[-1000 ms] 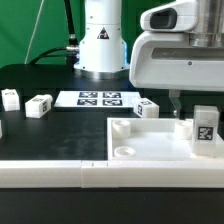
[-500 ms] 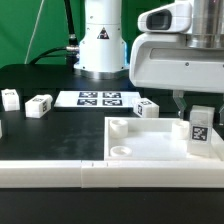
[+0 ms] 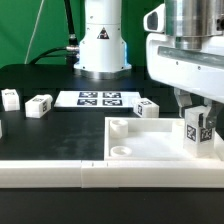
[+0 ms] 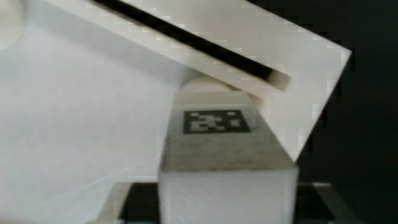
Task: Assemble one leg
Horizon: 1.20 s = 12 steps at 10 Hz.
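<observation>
At the exterior view's right, upright on the white panel [image 3: 150, 137], stands the leg [image 3: 201, 135] with its tag facing out. The gripper [image 3: 198, 112] straddles it. The jaws are clamped on it.

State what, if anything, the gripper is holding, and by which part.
The upright leg, near its top. The gripper straddles the upright leg near its top, and its fingers press on it.
</observation>
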Each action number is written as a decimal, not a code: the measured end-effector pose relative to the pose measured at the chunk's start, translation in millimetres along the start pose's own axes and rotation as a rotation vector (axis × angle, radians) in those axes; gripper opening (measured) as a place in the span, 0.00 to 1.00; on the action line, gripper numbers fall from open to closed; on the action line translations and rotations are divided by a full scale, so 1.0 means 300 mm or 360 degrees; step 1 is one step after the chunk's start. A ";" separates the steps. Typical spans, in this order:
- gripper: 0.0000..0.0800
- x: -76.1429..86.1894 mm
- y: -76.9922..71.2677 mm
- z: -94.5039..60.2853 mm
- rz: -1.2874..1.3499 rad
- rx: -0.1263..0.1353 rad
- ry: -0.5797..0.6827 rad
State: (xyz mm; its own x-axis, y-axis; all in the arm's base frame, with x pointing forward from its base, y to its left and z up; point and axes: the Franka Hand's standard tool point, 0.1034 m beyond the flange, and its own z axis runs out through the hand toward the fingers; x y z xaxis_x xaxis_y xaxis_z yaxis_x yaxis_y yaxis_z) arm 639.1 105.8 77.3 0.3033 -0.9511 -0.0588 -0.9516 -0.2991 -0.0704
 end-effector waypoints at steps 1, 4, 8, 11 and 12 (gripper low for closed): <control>0.36 -0.001 0.002 0.000 0.0201 0.0003 0.0006; 0.36 -0.003 0.007 0.002 0.0755 -0.0002 0.0005; 0.59 -0.005 0.008 0.004 0.0762 -0.0004 -0.0011; 0.80 -0.027 0.009 0.004 0.0239 -0.0035 -0.0014; 0.81 -0.038 0.007 0.005 0.0081 -0.0042 -0.0015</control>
State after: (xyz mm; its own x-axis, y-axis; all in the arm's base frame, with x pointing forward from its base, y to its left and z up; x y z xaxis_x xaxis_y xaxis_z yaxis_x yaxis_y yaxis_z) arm 633.7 116.2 76.3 0.2545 -0.9644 -0.0714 -0.9668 -0.2521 -0.0407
